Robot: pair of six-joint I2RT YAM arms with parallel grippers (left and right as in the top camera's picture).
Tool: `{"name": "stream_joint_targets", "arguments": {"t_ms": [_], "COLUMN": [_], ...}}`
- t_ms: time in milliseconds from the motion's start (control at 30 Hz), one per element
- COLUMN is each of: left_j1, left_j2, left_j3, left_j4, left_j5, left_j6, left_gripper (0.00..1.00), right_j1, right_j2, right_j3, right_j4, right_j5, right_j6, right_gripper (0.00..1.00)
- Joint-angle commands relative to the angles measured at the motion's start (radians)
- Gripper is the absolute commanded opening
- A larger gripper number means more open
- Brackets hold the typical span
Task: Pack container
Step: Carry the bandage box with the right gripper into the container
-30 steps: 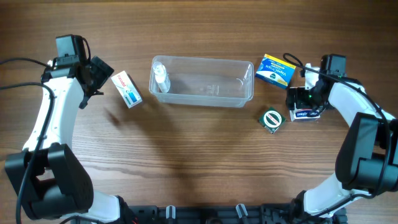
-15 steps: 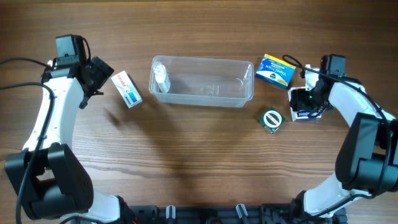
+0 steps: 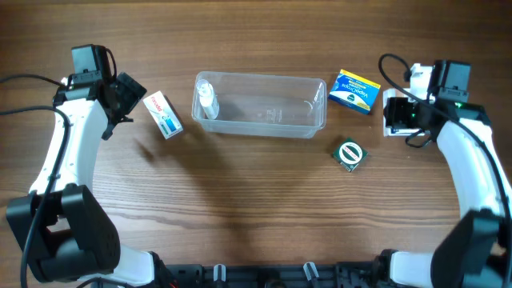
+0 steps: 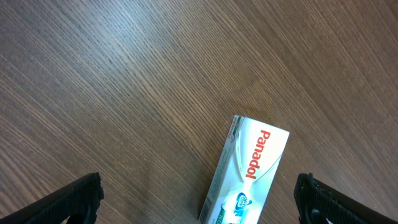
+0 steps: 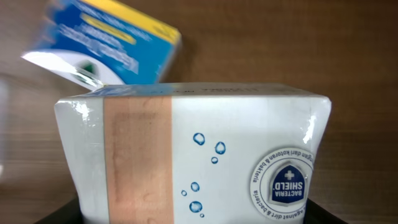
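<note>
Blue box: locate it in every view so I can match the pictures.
Overhead: blue box, upper right, left of the white pack.
Left wrist: not in view.
Right wrist: top left, blurred, behind the white pack.
Shared landmark: the white pack.

The Panadol box is showing white with red lettering. The wrapped pack is wearing white, a peach band, blue droplets and a blue shield badge. The table is showing brown wood grain.
</note>
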Motion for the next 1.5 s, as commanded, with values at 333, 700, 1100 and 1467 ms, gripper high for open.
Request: {"name": "stream_joint_targets", "arguments": {"t_ms": [333,700,1100,1467], "left_j1": [0.004,0.004,0.004,0.004], "left_j2": [0.007,0.007,0.007,0.007], "left_j3": [0.010,0.010,0.010,0.010], "left_j4": [0.000,0.000,0.000,0.000], "left_j5": [-0.014,-0.014,-0.014,-0.014], "left_j6": [-0.006,-0.006,-0.006,-0.006], "left_gripper": [1.00,1.00,1.00,1.00], "right_j1": [0.322,0.583,0.628,0.651], "right_j2": [-0.193,-0.093,0.064,0.137], "right_j3": [0.108,0.153,0.193,0.193], "right_j4": [-0.048,0.135,0.130,0.141], "right_j5": [-0.200,-0.124,0.013,0.106], "right_j6": [0.439,0.579,0.568,0.552], "right_gripper": [0.63,0.61,0.58,0.59]}}
